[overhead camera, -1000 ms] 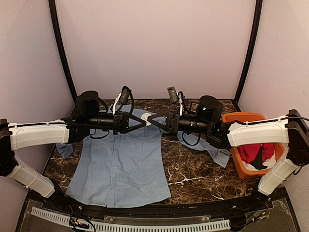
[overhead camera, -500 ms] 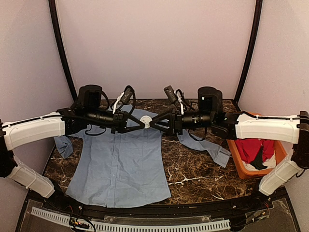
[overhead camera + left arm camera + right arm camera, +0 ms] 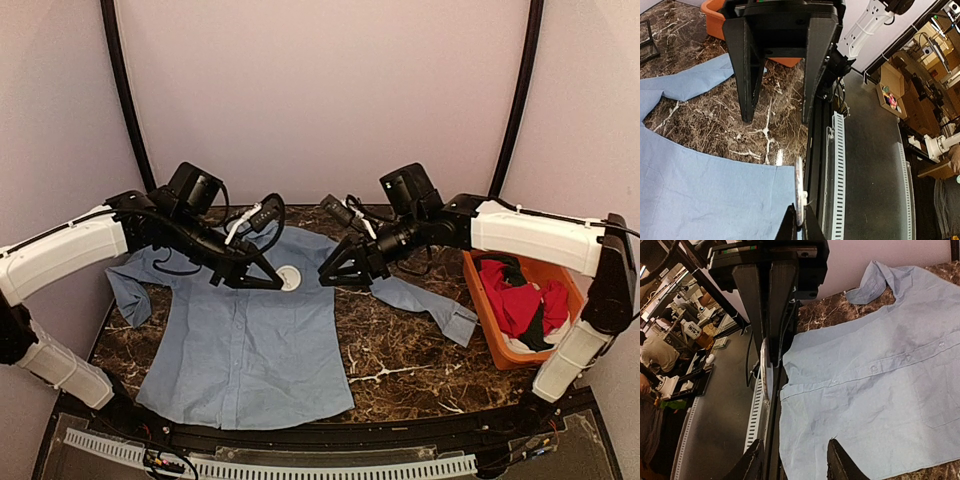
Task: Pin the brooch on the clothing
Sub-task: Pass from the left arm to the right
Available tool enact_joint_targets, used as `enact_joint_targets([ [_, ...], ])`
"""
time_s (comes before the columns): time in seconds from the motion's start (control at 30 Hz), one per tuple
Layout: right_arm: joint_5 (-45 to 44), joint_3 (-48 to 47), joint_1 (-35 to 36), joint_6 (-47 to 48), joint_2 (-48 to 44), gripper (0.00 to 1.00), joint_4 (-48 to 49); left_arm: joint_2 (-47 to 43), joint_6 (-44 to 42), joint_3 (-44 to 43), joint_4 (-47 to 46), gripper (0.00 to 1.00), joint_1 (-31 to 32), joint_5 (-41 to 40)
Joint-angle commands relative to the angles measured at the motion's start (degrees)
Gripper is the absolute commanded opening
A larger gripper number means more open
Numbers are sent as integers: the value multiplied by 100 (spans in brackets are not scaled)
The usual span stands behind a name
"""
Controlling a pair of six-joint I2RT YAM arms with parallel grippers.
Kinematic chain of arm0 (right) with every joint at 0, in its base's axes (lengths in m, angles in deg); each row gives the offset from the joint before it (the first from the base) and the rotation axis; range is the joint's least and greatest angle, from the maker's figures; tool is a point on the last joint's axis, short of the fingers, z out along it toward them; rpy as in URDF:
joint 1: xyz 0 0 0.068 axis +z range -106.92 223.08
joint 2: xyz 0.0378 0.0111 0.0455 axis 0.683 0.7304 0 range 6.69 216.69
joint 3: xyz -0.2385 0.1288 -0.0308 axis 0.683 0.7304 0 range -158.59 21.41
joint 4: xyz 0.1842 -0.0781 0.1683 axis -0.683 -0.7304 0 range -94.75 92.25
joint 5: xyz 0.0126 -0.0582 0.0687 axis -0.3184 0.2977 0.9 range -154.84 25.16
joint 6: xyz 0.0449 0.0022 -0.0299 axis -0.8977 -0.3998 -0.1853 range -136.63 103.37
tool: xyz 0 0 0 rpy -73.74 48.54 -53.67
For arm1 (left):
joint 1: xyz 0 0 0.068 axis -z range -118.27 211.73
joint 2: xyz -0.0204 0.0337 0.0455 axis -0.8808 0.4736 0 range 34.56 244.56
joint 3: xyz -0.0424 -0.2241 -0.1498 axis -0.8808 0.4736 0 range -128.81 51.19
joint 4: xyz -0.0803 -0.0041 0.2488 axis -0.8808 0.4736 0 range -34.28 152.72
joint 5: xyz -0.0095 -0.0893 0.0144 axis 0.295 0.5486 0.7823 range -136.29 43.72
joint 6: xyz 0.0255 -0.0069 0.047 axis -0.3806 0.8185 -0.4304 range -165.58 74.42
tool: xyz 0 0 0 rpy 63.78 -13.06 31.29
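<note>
Top external view shows the light blue shirt (image 3: 250, 350) spread flat on the marble table (image 3: 400, 340), collar toward 12 o'clock and hem toward 6 o'clock. The left claw (image 3: 278, 283) is closed on the brooch (image 3: 290, 277), a small white disc, at about 1 o'clock on the shirt, near the collar and shoulder. The right claw (image 3: 328, 275) faces it from the 3 o'clock side, just beside it, with its fingers apart and nothing between them. An orange bin (image 3: 497, 352) with a red garment (image 3: 515, 300) sits at the table's 3 o'clock edge, well apart from the work.

As I judge it, the task is partway along. The brooch is in hand and over the cloth, but nothing shows it fastened. What is left is to bring it to the fabric, pass the pin through and close it.

From above, the disc's round face and its place over the shirt are plain, but not whether it touches the cloth. Left wrist view shows the disc edge-on, pinched at its rim, with the right claw's two fingers open opposite. Right wrist view shows its own fingers spread and empty, and the shirt's row of buttons (image 3: 872, 369). I cannot make out the pin in any view.
</note>
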Motion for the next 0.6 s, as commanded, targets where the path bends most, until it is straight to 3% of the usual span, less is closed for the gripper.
enact_joint_targets([
  [0.0,667,-386,12,324,334,39,-923,197,-749,-351,1113,1,107,-216],
  [0.13,1032,-534,92,226,549,37,-933,447,-885,-525,1355,1,238,-463],
  [0.37,880,-687,269,105,886,34,-954,653,-848,-598,1276,1,369,-635],
  [0.57,852,-446,322,-531,1020,26,-239,614,-693,-571,1002,1,378,-653],
])
